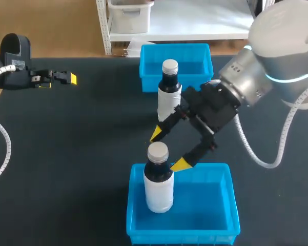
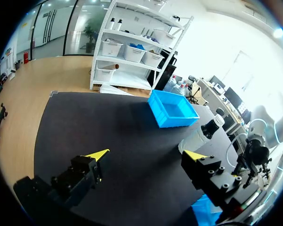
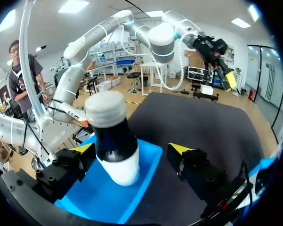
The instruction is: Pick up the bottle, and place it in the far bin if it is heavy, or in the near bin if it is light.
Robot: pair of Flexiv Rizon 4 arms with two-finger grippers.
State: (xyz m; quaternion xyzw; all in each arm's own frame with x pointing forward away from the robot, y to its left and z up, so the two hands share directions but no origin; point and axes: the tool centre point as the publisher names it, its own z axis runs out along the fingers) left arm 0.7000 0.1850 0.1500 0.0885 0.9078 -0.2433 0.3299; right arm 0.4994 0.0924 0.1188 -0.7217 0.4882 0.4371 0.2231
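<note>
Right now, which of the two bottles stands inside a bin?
The bottle by the right gripper: it stands in the near bin. The other bottle stands on the table, before the far bin.
</note>
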